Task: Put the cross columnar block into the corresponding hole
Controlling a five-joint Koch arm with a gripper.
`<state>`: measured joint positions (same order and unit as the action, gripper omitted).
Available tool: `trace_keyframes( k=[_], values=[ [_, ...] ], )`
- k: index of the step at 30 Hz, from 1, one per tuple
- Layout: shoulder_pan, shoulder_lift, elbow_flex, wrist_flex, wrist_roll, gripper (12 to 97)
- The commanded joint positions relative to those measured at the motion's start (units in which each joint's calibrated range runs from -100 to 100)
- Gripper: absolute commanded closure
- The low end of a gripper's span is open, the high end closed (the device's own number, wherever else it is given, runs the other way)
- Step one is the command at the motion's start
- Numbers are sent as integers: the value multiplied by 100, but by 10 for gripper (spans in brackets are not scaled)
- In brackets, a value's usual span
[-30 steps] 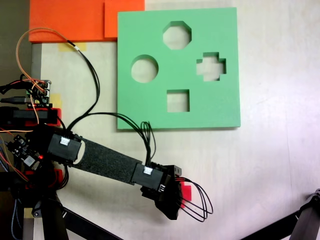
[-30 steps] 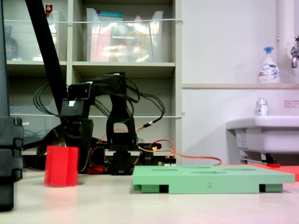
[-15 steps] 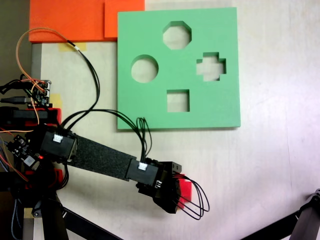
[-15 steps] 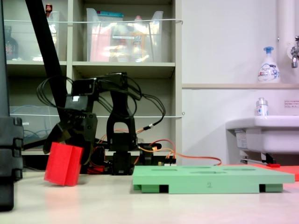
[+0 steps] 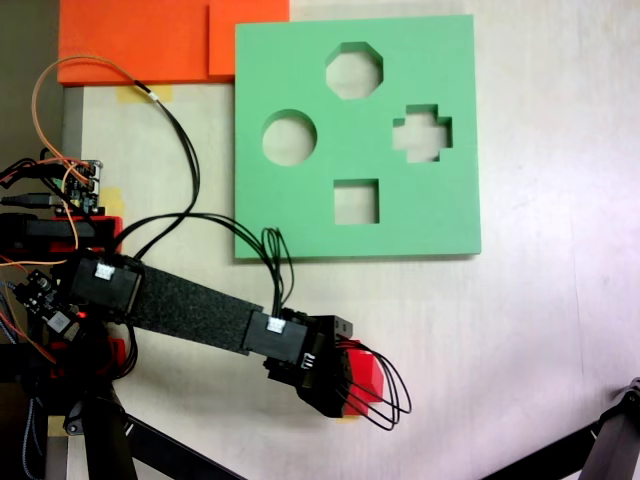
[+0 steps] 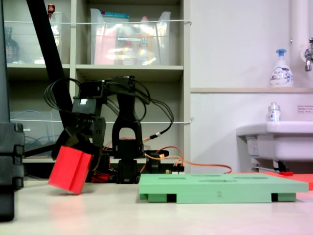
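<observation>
- Gripper (image 6: 73,155) clamped on the cross columnar block (image 6: 71,169); side-on fixed view shows block still touching the table (image 6: 161,215) at a lower corner, tilted, lower end swung toward 7 o'clock.
- Top-down fixed view: block (image 5: 366,377) mostly hidden under the gripper head, red showing at its 3 o'clock side.
- Green foam board (image 5: 300,215) lies flat, sep. from block; no contact.
- Key relation: the corresponding hole (image 5: 422,134) sits at approx. 1 o'clock from the held block in the top-down view, well apart, past the square cutout (image 5: 356,201).
- Round cutout (image 5: 289,137) and octagonal cutout (image 5: 354,70) lie further toward 11–12 o'clock; not the targets.
- Block's long axis is off vertical now; judged it'll need righting so the plus section lines up w/ the hole's arms before lowering.
- Judged stage: grasp done, carry to the board not yet made.
- Risk, as a guess: tilted foam could catch on the hole's edge.
</observation>
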<state>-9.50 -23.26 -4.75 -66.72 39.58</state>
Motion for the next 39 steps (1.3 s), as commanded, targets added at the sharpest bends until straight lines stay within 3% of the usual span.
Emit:
trace_keyframes(
  k=[1,28,39],
  values=[
    [0,-133,7,-411,39,756],
    [83,-1012,2928,-2385,230,756],
    [171,91,4842,-2471,449,747]
  ],
)
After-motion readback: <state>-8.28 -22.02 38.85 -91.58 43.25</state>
